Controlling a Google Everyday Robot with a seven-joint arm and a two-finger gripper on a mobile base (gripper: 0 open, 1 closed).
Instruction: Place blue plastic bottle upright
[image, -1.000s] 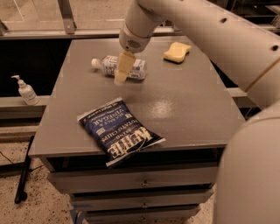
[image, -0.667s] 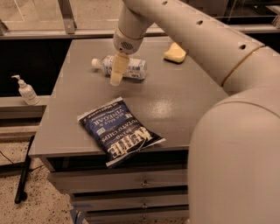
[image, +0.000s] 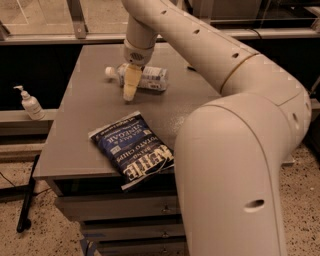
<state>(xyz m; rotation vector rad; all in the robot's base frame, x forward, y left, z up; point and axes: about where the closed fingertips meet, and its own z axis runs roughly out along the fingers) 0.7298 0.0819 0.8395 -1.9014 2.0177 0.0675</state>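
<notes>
Hovering low over the table, the gripper points down right in front of the bottle, which lies on its side just behind it, the white cap showing on one side of the tool and the label on the other; whether the gripper is spread or closed cannot be told. The bottle looks light, thin-walled and likely to roll or dent, so a gentle hold across the ribbed body near its middle seems wisest, with the chip bag well clear on the tool's near side.

Bottle — partly behind the claw
</notes>
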